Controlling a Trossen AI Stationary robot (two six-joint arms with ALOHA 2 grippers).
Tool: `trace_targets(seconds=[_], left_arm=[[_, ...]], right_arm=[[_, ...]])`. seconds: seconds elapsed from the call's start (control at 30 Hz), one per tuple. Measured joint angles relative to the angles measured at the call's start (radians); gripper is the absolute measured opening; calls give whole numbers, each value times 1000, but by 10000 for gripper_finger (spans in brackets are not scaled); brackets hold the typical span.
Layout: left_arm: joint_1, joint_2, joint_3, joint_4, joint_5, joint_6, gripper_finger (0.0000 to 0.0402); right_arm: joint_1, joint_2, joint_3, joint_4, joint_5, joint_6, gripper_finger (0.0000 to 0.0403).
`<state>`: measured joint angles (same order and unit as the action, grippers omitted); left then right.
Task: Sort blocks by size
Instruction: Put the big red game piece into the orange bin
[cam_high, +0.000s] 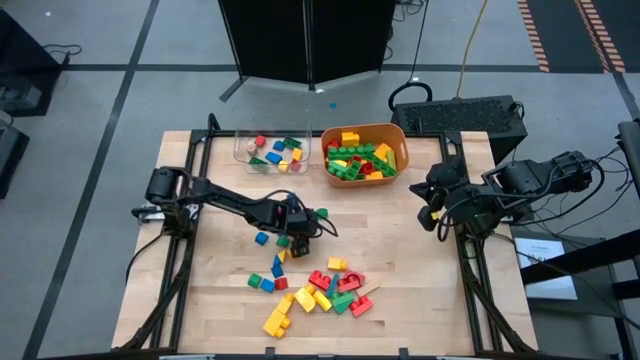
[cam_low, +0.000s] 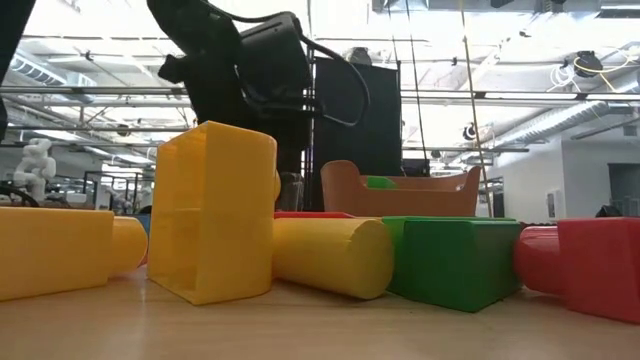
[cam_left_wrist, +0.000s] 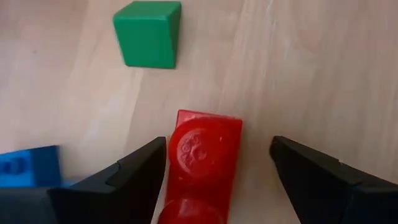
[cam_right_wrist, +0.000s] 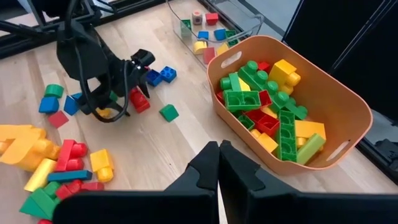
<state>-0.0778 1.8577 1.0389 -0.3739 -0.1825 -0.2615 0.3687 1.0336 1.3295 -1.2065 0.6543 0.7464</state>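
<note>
Currently the left gripper (cam_left_wrist: 217, 168), fingers apart, straddles a red block (cam_left_wrist: 202, 163) south-west of the orange tub (cam_high: 363, 131). Pick-up is in hand: next, close, lift, then deliver. Right gripper (cam_right_wrist: 219, 163) waits closed beside the tub.

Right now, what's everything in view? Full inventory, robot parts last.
loose blocks: dozens, red, yellow, green and blue, spread over the table's middle and near side
red brick: one, studded, between the left fingers, not yet gripped
green cube: one, on bare wood just beyond the red brick
orange tub: one, far side, full of larger bricks
clear tray: one, left of the tub, holding small blocks
table: one, light wood
left gripper: open, lowered over the red brick
right gripper: shut, parked at the table's right edge
</note>
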Motion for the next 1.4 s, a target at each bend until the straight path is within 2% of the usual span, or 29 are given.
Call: trace_targets(seconds=[0.13,0.2,0.3,0.33,0.47,0.63,0.73,0.83,0.9,1.0,1.1,1.23,1.33,1.4], left_arm=[[0,13,2,-2,11,-40,261],[3,10,2,0,20,-85,218],[10,1,6,-5,34,-158,130],[13,-3,9,-10,37,-186,120],[27,-13,32,44,29,-248,120],[68,-43,138,118,-13,-241,120],[113,-51,232,151,-73,-170,120],[171,-56,327,245,-141,-63,120],[218,-38,369,335,-149,6,120],[289,-1,408,395,-144,36,120],[343,45,437,414,-93,35,120],[376,117,470,414,-27,81,120],[387,157,499,411,22,172,121],[388,168,519,417,33,237,159]], right_arm=[[0,0,0,-2,1,-3,4],[0,0,0,-3,1,-3,4],[0,0,0,-4,1,-3,4],[0,0,0,-5,1,-5,4],[0,0,0,-13,9,-7,4],[0,0,0,-17,9,-7,4],[0,0,0,-17,9,-7,4],[0,0,0,-17,28,-8,4],[0,0,0,-17,51,-8,4],[-1,0,0,-17,61,-11,4],[0,0,0,-17,61,-15,4],[-1,0,0,-17,61,-15,4],[0,0,0,-17,60,-15,4],[0,0,0,-17,58,-15,4]])
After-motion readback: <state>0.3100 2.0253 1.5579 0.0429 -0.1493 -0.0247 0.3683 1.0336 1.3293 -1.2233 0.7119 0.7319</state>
